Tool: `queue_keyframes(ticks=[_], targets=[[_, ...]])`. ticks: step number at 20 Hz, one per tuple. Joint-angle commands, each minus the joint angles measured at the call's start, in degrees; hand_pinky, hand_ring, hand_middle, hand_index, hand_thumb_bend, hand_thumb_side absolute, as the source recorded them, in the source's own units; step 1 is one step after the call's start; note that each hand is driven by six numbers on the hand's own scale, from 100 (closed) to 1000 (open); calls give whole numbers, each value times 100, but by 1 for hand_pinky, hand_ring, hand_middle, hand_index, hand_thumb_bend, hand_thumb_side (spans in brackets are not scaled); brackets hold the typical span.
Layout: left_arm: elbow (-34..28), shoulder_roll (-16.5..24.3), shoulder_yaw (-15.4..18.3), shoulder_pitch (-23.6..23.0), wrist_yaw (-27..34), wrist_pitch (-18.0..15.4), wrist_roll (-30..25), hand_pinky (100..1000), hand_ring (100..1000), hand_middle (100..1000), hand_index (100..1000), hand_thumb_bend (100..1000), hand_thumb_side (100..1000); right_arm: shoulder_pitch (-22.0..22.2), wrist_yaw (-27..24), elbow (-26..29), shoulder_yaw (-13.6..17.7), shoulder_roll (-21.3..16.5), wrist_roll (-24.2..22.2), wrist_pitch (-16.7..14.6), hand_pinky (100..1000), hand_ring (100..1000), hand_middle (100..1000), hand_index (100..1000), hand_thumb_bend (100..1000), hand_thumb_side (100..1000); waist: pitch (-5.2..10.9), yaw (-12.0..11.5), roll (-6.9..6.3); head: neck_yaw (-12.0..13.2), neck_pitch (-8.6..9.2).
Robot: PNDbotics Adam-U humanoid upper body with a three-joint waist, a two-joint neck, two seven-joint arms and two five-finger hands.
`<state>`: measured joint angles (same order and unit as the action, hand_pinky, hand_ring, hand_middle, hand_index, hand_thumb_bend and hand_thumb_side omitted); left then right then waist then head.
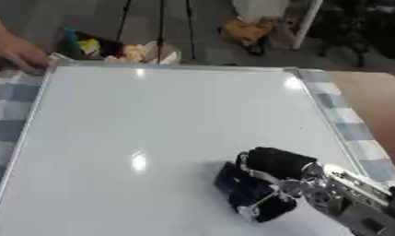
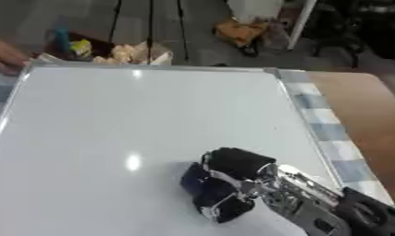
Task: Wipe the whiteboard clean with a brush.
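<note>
A white whiteboard [image 1: 152, 120] with a silver frame lies flat and fills most of both views; its surface shows no writing, only light glare. My right hand [image 1: 273, 179] comes in from the lower right and rests on the board's lower right part. Its fingers are curled round a dark blue and black brush [image 1: 231, 179], which is pressed on the board. My left hand shows in no view. A person's bare hand [image 1: 19, 53] holds the board's far left corner.
A blue and white checked cloth [image 1: 345, 120] lies under the board on a brown table [image 1: 377, 101]. Beyond the far edge, a box with coloured things [image 1: 112, 48] and a yellow object [image 1: 247, 30] sit on the floor.
</note>
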<state>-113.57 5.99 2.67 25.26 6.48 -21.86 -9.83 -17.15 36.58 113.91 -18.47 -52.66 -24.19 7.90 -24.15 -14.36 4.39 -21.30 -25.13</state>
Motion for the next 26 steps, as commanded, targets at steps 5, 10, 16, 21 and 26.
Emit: queue_keyframes(ticks=[5,10,16,21,26], targets=[[-102,13,-45,58,-35,-23,9,370,704,591,490,110,925,-2,387,68,-97,-38,158,-301,544,586,254,362,100,288,124,-25,-30,0,-7],[-102,4,-64,67,-21,-12,-17,370,703,591,491,111,926,-118,288,68,-383,-10,300,-530,548,586,248,360,100,288,135,-67,-10,-35,-4],[-102,10,-65,80,-11,-7,-29,370,702,591,491,111,926,-158,456,68,-474,-35,458,-1043,561,588,249,362,100,275,140,-81,9,-44,-18],[-102,15,-71,90,6,-9,-30,371,702,591,492,112,926,-153,488,68,-514,-52,406,-1484,562,589,252,364,100,271,151,-92,23,-46,-28],[-102,20,-65,93,6,4,-31,372,702,591,492,113,927,-88,580,68,-371,-77,251,-1865,599,631,350,404,100,323,161,-68,30,-35,-26]])
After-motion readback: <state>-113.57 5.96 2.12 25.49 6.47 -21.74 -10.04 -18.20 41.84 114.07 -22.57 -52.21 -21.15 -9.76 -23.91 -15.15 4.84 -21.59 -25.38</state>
